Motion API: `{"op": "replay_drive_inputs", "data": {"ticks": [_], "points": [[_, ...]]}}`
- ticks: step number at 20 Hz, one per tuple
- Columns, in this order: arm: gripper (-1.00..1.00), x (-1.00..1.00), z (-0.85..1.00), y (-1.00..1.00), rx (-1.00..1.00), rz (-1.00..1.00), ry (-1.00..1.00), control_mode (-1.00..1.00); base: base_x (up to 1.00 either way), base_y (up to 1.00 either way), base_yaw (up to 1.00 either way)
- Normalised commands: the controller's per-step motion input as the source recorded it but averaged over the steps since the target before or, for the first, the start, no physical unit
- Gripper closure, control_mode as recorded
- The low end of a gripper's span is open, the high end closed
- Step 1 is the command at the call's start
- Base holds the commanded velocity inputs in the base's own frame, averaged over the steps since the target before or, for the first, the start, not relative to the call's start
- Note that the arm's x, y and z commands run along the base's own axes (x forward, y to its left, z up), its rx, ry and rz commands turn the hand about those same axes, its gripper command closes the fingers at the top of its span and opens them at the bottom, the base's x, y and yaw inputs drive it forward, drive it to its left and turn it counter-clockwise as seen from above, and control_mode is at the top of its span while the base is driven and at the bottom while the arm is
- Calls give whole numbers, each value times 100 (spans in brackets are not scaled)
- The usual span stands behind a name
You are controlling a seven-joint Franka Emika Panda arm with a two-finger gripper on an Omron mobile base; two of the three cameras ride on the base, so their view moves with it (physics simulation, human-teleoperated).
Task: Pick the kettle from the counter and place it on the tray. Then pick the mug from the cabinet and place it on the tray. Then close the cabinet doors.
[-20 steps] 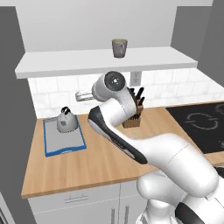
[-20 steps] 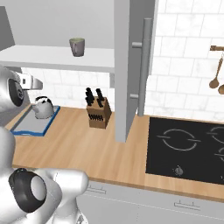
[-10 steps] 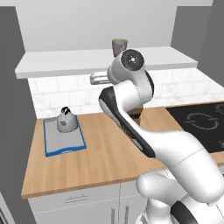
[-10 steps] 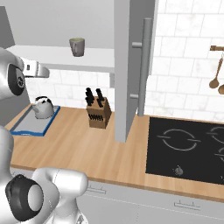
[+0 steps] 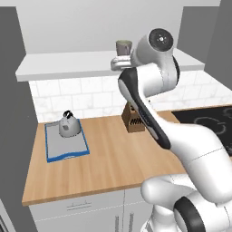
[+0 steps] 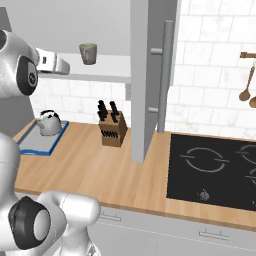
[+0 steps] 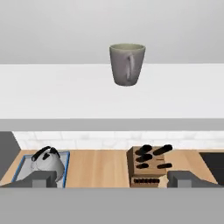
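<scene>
Claw (image 7: 112,179) open, facing mug (image 7: 127,64); handle seen hand view, apparently hidden right base.

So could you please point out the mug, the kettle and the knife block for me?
mug (image 7: 127,64), hand view, on its side wall.
kettle (image 5: 69,127), left base view, on its dome.
knife block (image 6: 113,132), right base view, on its front face.

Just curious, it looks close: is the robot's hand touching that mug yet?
Apart. The hand view shows the open gripper short of the mug, with bare shelf between.
</scene>
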Motion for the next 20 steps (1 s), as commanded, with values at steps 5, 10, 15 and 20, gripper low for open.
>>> {"op": "replay_drive_inputs", "data": {"ticks": [5,10,15,20], "points": [[-100,16,23,-54,0,-2,-1,-100,0,0,0],[-100,43,2,-27,0,0,1,-100,0,0,0],[-100,45,-1,-7,-3,0,0,-100,0,0,0],[-100,45,0,1,0,0,0,-100,0,0,0]]}}
